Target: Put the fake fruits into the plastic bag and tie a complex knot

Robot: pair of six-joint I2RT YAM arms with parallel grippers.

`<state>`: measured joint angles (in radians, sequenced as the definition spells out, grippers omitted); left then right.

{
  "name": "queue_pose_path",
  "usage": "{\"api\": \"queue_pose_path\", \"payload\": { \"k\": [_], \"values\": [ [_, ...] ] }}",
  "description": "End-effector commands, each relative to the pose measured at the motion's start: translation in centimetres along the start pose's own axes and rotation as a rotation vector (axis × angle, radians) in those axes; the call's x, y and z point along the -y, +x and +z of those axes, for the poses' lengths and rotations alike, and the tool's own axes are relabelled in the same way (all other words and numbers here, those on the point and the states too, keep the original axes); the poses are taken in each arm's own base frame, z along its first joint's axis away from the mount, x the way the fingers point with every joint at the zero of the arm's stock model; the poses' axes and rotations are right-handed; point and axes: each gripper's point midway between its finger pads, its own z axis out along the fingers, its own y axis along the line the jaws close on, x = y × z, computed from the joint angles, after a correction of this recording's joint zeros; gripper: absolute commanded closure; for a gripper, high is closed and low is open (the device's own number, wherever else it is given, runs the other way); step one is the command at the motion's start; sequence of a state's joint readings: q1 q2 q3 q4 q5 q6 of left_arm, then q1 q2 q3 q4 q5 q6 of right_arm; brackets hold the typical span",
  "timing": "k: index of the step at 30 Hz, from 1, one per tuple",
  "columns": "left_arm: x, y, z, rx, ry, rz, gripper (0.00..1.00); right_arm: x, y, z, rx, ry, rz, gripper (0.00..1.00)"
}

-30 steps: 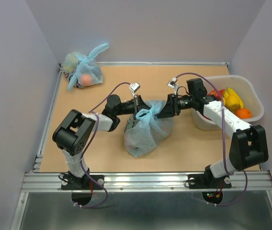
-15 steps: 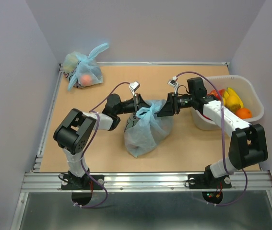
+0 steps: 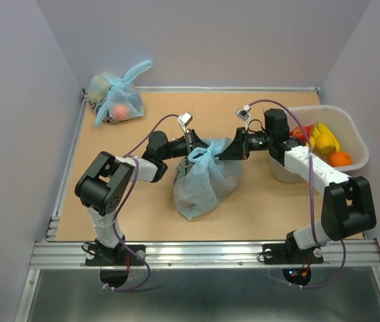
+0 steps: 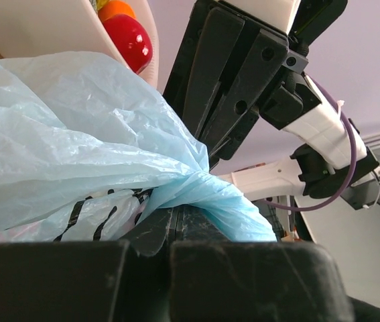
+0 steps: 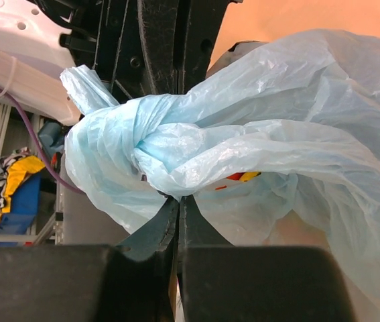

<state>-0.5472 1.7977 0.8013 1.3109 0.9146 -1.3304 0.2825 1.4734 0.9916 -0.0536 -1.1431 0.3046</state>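
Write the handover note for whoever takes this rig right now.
Grippers: the left gripper is shut on one twisted end of the plastic bag; the right gripper is shut on the opposite end.
Bag: mid-table, filled, something red-yellow showing through.
Done: a first knot sits between the two grippers.
Fake fruits: a banana, an orange and a red one lie in the white bin on the right.
Left to do: probably pull the knot tight and add turns.
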Motion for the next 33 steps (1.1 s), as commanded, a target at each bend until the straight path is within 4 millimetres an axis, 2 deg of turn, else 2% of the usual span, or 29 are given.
{"api": "queue_pose_path", "payload": {
  "k": [1,2,5,12,23,33],
  "values": [
    [5.8,1.0,-0.2,-0.034,0.21,0.296,0.9,-2.2,-1.7,-0.2,0.057,-0.046,-0.164,1.0],
    [5.6,0.8,-0.5,-0.026,0.197,0.293,0.85,-2.2,-1.4,-0.2,0.055,-0.045,-0.161,1.0],
    [5.2,0.6,-1.1,-0.019,0.169,0.299,0.77,-2.7,-1.2,-0.5,0.054,-0.053,-0.167,1.0],
    [3.7,0.8,-1.7,-0.034,0.097,0.309,0.71,-2.9,-1.2,-0.9,0.057,-0.048,-0.163,1.0],
    [3.6,1.0,-1.3,-0.063,0.096,0.311,0.55,-2.9,-1.1,-1.0,0.051,-0.053,-0.159,0.99],
    [2.0,1.3,-1.5,-0.067,0.034,0.281,0.53,-3.2,-1.3,-1.1,0.054,-0.055,-0.169,1.0]
  ]
}}
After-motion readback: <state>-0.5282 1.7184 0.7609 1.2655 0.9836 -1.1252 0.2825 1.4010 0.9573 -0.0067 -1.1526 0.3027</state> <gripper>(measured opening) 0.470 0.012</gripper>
